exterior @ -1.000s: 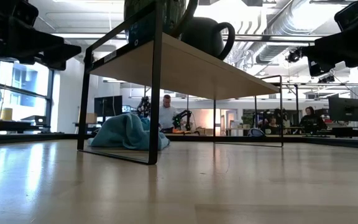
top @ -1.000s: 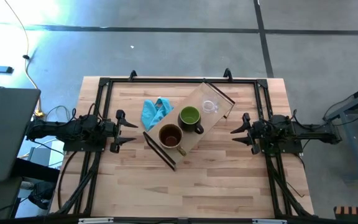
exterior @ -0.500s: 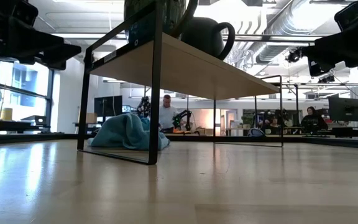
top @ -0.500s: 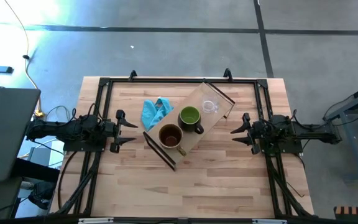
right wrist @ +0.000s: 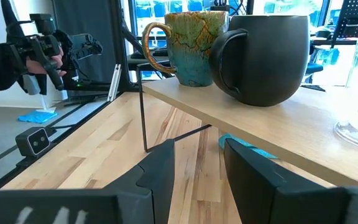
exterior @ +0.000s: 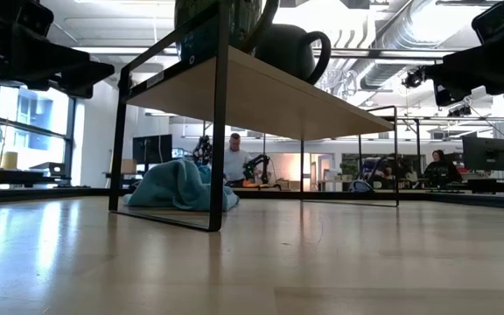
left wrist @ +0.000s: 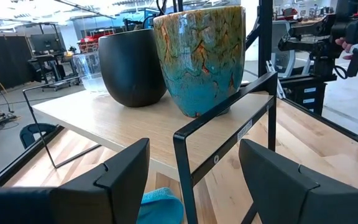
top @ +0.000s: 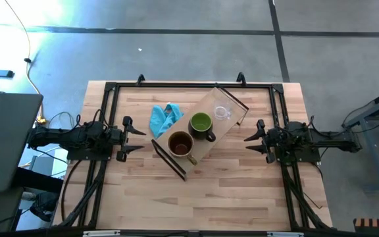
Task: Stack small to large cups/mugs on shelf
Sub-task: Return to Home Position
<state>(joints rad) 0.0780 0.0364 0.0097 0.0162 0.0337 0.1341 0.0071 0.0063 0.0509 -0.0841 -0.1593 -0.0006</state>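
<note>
The pale wooden shelf (top: 206, 128) stands slantwise at mid-table on its black end frames. On its board stand three vessels in a row: the brown mug (top: 180, 143) nearest, the green mug (top: 201, 124) in the middle, and the clear glass cup (top: 222, 112) farthest. In the left wrist view the brown mug (left wrist: 197, 56) has a teal and brown glaze and the green mug (left wrist: 132, 65) looks dark. My left gripper (top: 137, 139) is open, level, left of the shelf. My right gripper (top: 249, 141) is open, level, right of it. Neither touches anything.
A crumpled blue cloth (top: 163, 117) lies on the table beside the shelf's left side, partly under it (exterior: 180, 185). Black rails frame the tabletop (top: 176, 85). Bare wood lies toward the near edge (top: 196, 204). A person holding devices shows beyond the table (right wrist: 17, 56).
</note>
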